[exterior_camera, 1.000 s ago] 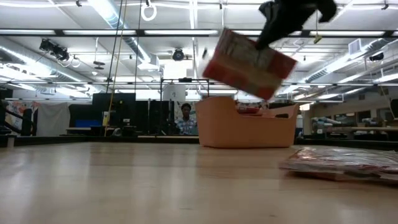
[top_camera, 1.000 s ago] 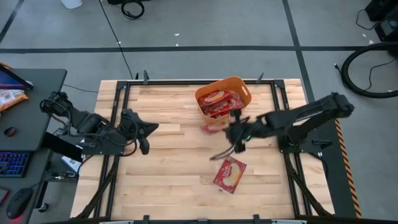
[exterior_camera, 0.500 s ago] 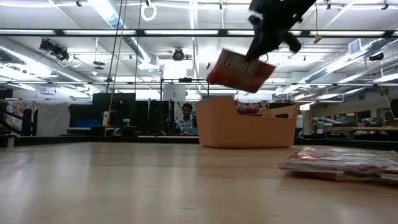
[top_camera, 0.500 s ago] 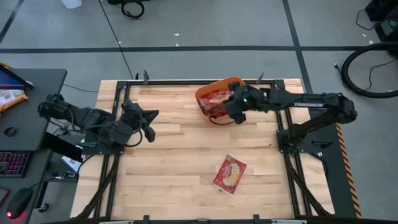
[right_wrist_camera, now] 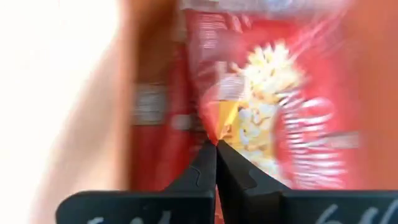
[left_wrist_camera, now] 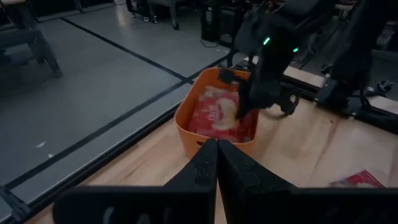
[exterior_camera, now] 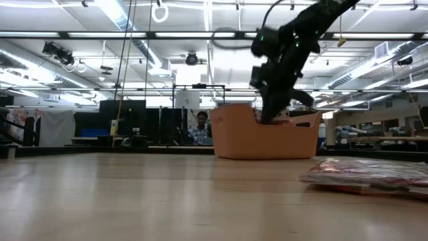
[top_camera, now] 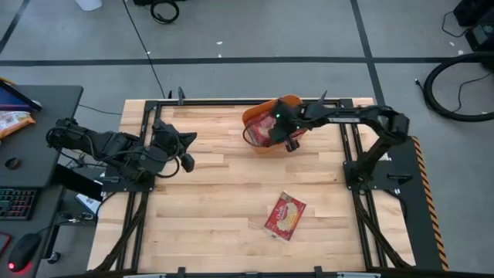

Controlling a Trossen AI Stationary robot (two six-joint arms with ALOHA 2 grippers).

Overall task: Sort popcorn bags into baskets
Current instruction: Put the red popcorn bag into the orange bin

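The orange basket point(top_camera: 287, 101) stands near the table's far edge and holds several red popcorn bags point(left_wrist_camera: 214, 115). My right gripper point(top_camera: 290, 139) reaches down into it point(exterior_camera: 267, 115), shut on one red popcorn bag point(right_wrist_camera: 273, 112); in the low view the basket wall point(exterior_camera: 267, 140) hides that bag. Another popcorn bag point(top_camera: 285, 216) lies flat on the table, nearer the near edge point(exterior_camera: 368, 177). My left gripper point(top_camera: 184, 161) is shut and holds nothing, left of the basket point(left_wrist_camera: 216, 146). My right gripper pinches the popcorn bag between its two fingers at an edge point(right_wrist_camera: 217, 134), coming from above and pointing down into the basket. The bag's printed face spreads out beyond the fingertips, inside the basket. Whether it rests on the bags below, I cannot tell.
Dark metal rails point(top_camera: 154, 139) frame the wooden table top point(top_camera: 216, 208). A desk with a keyboard point(top_camera: 15, 202) stands left of the table. In the low view a person point(exterior_camera: 198, 127) shows far behind the table.
My right gripper has carried the popcorn bag from above the table's middle toward the far edge, then down into the basket. The bag hung high in the air before and now sits behind the basket wall. The bag on the table has not moved.
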